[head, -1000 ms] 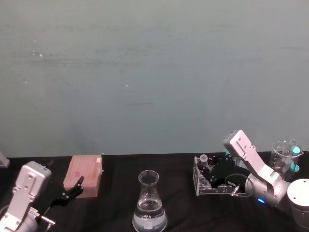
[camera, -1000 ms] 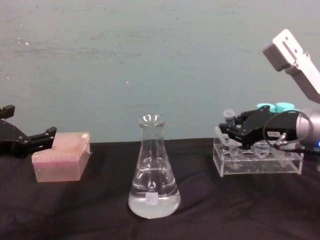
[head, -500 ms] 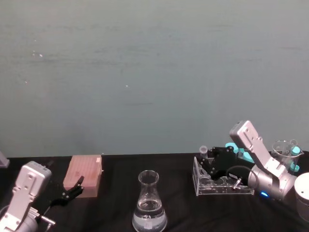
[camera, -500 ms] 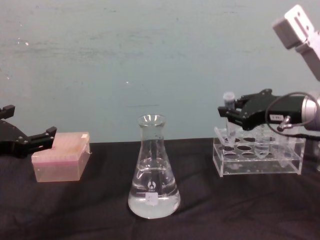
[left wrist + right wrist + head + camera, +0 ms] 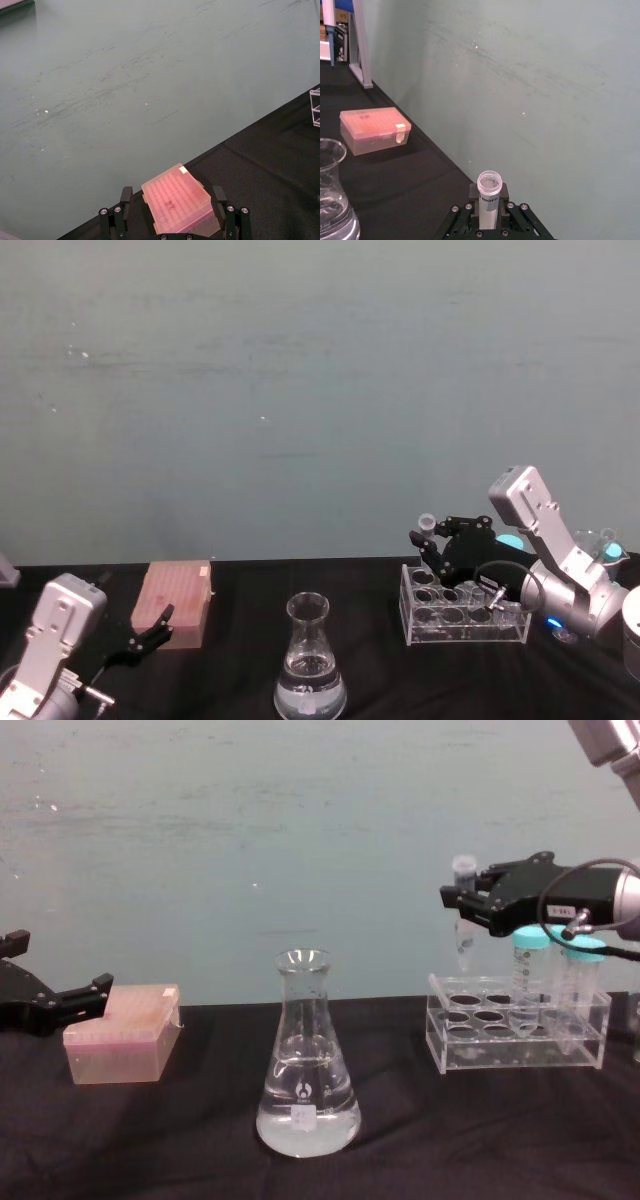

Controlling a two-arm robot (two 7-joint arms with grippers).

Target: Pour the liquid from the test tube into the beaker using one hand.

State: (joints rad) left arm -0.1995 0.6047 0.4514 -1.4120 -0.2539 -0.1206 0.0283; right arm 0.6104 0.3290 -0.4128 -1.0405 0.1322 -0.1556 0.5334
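Note:
My right gripper [image 5: 466,902] is shut on the test tube [image 5: 462,935], a slim clear tube held upright in the air above the left end of the clear rack [image 5: 515,1042]. The right wrist view shows the test tube [image 5: 488,194] with its open whitish rim between the fingers of that gripper [image 5: 489,215]. I cannot make out the liquid inside it. The beaker [image 5: 306,1060], a conical flask with clear liquid [image 5: 306,1122] in its base, stands at the table's middle, left of and lower than the tube. My left gripper [image 5: 60,960] rests open at the far left.
A pink lidded box [image 5: 125,1040] lies just in front of the left gripper [image 5: 171,212]. Three teal-capped tubes [image 5: 530,975] stand in the rack [image 5: 465,625]. A glass vessel [image 5: 592,545] sits at the far right. The black table between flask and rack is bare.
The right gripper has risen with the test tube, lifting it out of the rack to well above it. The left arm and the flask have not moved.

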